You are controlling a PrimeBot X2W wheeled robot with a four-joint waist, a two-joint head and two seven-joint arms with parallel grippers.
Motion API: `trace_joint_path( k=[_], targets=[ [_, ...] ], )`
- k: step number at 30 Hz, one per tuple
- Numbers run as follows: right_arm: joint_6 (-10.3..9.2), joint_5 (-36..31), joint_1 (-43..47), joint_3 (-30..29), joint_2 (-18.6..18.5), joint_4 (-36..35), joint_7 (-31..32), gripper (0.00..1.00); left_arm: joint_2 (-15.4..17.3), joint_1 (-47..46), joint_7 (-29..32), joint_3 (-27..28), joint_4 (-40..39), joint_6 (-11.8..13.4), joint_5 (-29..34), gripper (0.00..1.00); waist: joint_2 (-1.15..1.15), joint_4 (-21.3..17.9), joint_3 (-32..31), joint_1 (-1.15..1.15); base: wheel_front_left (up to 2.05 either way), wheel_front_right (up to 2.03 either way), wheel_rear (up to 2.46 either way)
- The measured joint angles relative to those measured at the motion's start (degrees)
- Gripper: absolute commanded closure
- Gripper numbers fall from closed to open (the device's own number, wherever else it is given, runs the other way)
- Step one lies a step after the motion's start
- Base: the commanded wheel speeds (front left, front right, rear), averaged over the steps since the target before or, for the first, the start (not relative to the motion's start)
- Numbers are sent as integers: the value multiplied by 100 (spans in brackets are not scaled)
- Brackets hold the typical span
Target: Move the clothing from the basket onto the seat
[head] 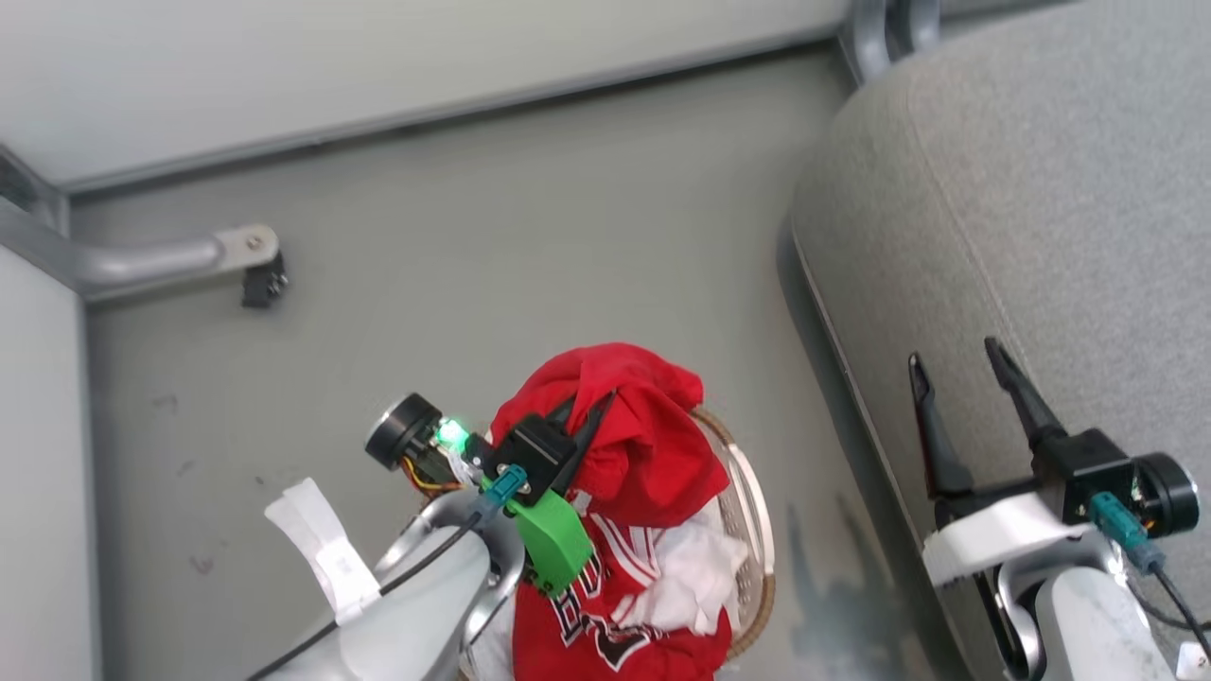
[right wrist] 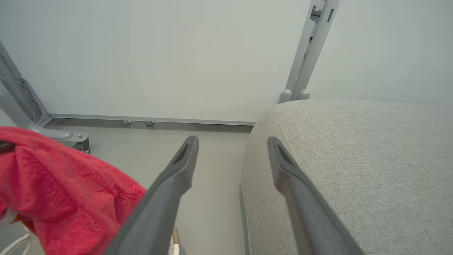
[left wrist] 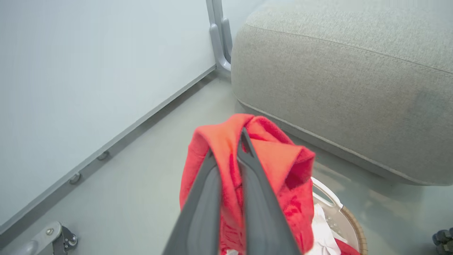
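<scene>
Clothing: red shorts hang bunched above the basket; striped jersey lies inside it beside the white liner.
Left claw: pressed together, pinching the shorts.
Right claw: spread wide, holding nothing, over the seat edge.
Seat: grey cushion, right of the basket.

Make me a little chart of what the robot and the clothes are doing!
left gripper: shut on the plain red garment, holding it up over the basket
right gripper: open, holding nothing, over the seat's edge
jersey: lying in the basket
basket: on the floor, beside the seat
seat: grey, to the robot's right of the basket
</scene>
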Motion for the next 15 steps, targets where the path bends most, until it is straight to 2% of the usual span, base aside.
trace_joint_path(
  k=[5,15],
  targets=[
    [0,-2,294,54,0,82,0,0,281,-187,2,-3,-313,-65,111,100,0,121,-561,0,0,0,0],
    [0,-8,578,292,-2,130,0,0,853,-976,492,-33,-1145,-236,92,100,0,257,-1506,0,0,0,0]
  ],
)
